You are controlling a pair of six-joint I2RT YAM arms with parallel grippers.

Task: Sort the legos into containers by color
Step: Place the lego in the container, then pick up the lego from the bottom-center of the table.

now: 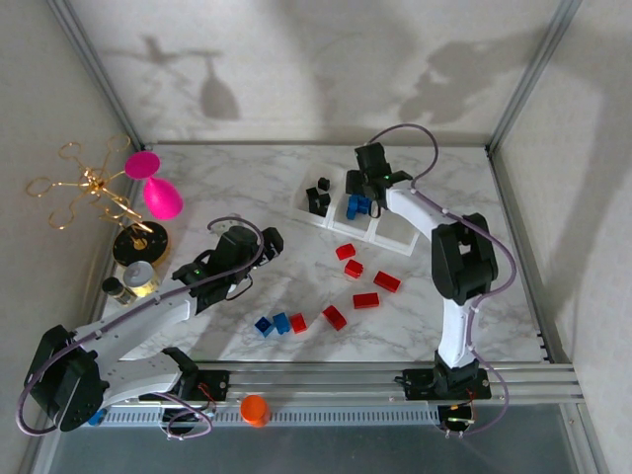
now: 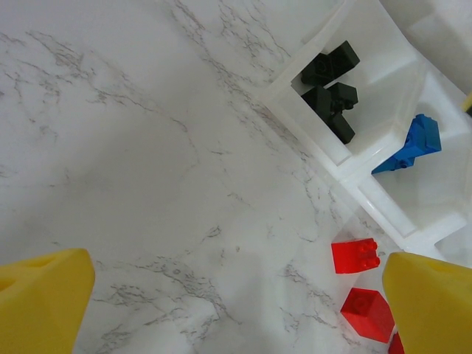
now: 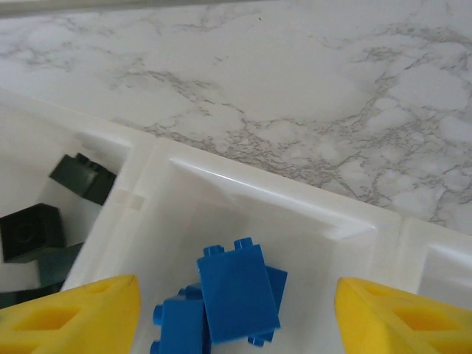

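The legos lie partly sorted. The black bricks (image 1: 318, 196) are in the left-end compartment of the white tray (image 1: 400, 240), a heap of blue bricks (image 1: 357, 205) fills the middle one, and the right-end one is bare. The tray sits slantwise toward the far middle of the worktop (image 1: 227, 188), with a strip of bare marble between it and the back wall.

Six red bricks (image 1: 354, 269) are scattered from just beside the tray's near wall toward the front rail (image 1: 326, 377). Two loose blue bricks (image 1: 273, 324) lie side by side just left of the nearest red ones. The widest open room is the marble left of the tray, bounded at the left edge by the gold wire stand (image 1: 94, 188) and the pink goblet (image 1: 161, 197). Right of the tray the surface is bare out to the frame.

The left hand (image 1: 267, 243) hangs over that open patch with its fingers (image 2: 44, 302) spread as far as they go, nothing between them and touching nothing. In its wrist view two red bricks lie just inside the right finger, and the tray's corner wall (image 2: 346, 158) lies beyond.

The right hand (image 1: 363, 186) hangs over the middle compartment. In its wrist view its fingers (image 3: 74, 313) stand well apart. The blue heap lies between and below them, touched by neither, with the top brick tilted across the others. The black bricks are beyond the dividing wall (image 3: 122, 199).
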